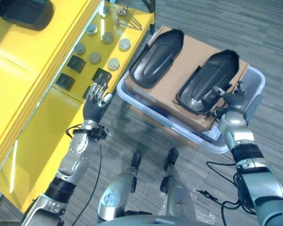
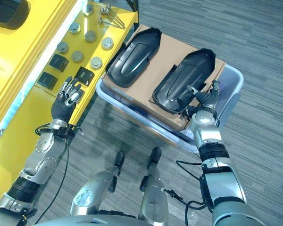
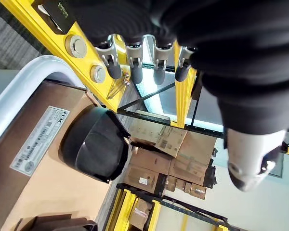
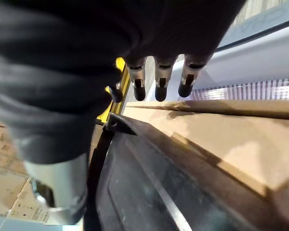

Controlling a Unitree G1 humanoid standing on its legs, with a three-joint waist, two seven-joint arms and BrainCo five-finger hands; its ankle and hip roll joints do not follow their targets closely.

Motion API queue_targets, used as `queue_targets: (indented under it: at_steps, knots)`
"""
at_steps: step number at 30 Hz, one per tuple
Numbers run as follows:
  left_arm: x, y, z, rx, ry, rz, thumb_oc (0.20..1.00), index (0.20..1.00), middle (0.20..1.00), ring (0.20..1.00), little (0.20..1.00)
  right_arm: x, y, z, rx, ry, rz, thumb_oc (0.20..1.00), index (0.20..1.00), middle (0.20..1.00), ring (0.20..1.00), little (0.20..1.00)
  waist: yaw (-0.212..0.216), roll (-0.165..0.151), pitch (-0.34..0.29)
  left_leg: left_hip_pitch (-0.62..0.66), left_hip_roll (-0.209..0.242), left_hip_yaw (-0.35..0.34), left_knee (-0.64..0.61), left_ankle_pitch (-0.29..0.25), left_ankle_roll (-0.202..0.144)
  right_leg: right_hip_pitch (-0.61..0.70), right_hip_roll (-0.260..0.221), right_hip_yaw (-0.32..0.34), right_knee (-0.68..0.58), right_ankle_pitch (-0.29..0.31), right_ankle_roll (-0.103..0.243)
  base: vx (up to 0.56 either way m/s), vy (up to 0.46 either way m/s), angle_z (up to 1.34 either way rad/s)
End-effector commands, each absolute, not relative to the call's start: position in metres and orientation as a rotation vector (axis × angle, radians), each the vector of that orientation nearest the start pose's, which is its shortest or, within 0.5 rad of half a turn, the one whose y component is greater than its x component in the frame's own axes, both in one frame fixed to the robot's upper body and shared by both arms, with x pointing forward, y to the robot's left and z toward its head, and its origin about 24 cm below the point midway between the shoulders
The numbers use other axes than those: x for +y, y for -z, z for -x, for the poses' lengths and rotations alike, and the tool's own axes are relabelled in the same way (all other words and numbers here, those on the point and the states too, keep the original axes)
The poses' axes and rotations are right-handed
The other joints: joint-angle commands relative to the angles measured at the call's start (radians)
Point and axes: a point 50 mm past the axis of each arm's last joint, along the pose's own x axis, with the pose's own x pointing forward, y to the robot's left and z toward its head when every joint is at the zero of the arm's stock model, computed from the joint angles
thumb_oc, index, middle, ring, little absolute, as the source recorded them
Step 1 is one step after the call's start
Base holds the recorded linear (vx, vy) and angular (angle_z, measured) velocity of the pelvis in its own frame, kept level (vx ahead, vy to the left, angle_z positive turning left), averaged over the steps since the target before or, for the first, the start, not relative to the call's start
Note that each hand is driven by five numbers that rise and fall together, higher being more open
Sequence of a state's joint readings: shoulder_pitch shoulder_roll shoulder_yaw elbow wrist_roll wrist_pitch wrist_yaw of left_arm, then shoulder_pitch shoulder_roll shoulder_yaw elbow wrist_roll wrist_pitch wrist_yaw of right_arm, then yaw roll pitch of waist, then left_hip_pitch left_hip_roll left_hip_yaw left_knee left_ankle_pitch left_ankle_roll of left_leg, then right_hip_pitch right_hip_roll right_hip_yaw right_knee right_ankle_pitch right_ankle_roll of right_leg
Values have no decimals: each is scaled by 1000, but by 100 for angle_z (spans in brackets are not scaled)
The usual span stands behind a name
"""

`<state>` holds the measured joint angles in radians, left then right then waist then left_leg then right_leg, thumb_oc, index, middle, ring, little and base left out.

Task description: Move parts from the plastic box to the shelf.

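Though seemingly cardboard-covered, box [image 1: 256,80] bearing parts [image 1: 208,80].

- Two black moulded plastic shells are lying on the cardboard: one [image 1: 159,52], another [image 1: 209,80].
- One brown cardboard box [image 1: 188,52] is sitting in one pale plastic box [image 1: 254,82].
- Seven round silver discs are showing on the yellow shelf [image 1: 19,84], e.g. [image 1: 125,44].
- Four black square blocks are sitting there too, e.g. [image 1: 76,63].
- One bundle of metal rods [image 1: 126,18] is lying at the far end.
- One black tray [image 1: 24,12] is sitting on the upper level.
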<state>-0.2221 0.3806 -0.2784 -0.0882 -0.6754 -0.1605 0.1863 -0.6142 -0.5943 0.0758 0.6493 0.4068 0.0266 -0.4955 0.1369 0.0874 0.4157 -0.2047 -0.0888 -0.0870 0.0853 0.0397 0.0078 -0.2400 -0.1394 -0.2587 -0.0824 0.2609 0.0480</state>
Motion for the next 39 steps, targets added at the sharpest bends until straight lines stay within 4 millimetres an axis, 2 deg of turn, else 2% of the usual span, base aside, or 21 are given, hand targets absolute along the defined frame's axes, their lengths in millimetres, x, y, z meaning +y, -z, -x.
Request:
queue_targets:
  at_steps: [1,20,22,30,31,32,33,36,39]
  knots:
    - [147,-129,-275,-338,204,319,1000,1000,1000,1000,1000,-293,-138,-349,-81,591,182,1000,1000,1000,1000,1000,22,-5,-43,-69,11,31,-31,48,-1,80,2,-21,30,-132,49,0,0,0]
    - [147,-130,-278,-341,204,336,1000,1000,1000,1000,1000,-295,-133,-354,-27,579,264,1000,1000,1000,1000,1000,37,-15,-3,-110,4,31,-3,47,5,49,-3,-23,47,-128,51,-1,3,1]
    - [146,-130,-278,-344,210,343,1000,1000,1000,1000,1000,-303,-131,-351,-12,650,366,1000,1000,1000,1000,1000,40,-19,1,-115,4,33,-2,47,7,46,-2,-22,49,-128,52,-18,28,4]
    - [148,-129,-276,-343,211,348,1000,1000,1000,1000,1000,-315,-138,-347,12,744,562,1000,1000,1000,1000,1000,44,-28,5,-122,4,38,13,40,9,43,1,-18,54,-130,52,-4,2,1]
    - [149,-129,-276,-344,210,347,1000,1000,1000,1000,1000,-316,-134,-347,46,745,589,580,580,580,580,580,46,-35,6,-124,4,40,17,38,10,43,2,-17,54,-130,52,-16,-7,5]
    - [149,-129,-276,-345,212,344,1000,1000,1000,1000,1000,-316,-133,-346,59,747,597,529,529,529,529,529,47,-37,8,-125,5,41,18,38,10,43,2,-17,54,-129,51,-17,-12,3]
    - [149,-129,-275,-346,215,341,1000,1000,1000,1000,1000,-316,-131,-346,66,748,600,200,200,200,200,200,47,-38,9,-126,4,42,19,37,10,43,3,-17,55,-129,51,0,0,0]
    - [148,-129,-275,-348,222,333,1000,1000,1000,1000,1000,-317,-125,-345,83,750,589,200,200,200,200,200,51,-41,11,-127,5,42,21,37,10,44,3,-18,55,-129,50,0,0,0]
    - [148,-129,-275,-351,222,331,1000,1000,1000,1000,1000,-317,-127,-346,75,746,571,200,200,200,200,200,52,-44,15,-131,5,43,23,37,10,43,4,-19,55,-129,49,0,0,0]
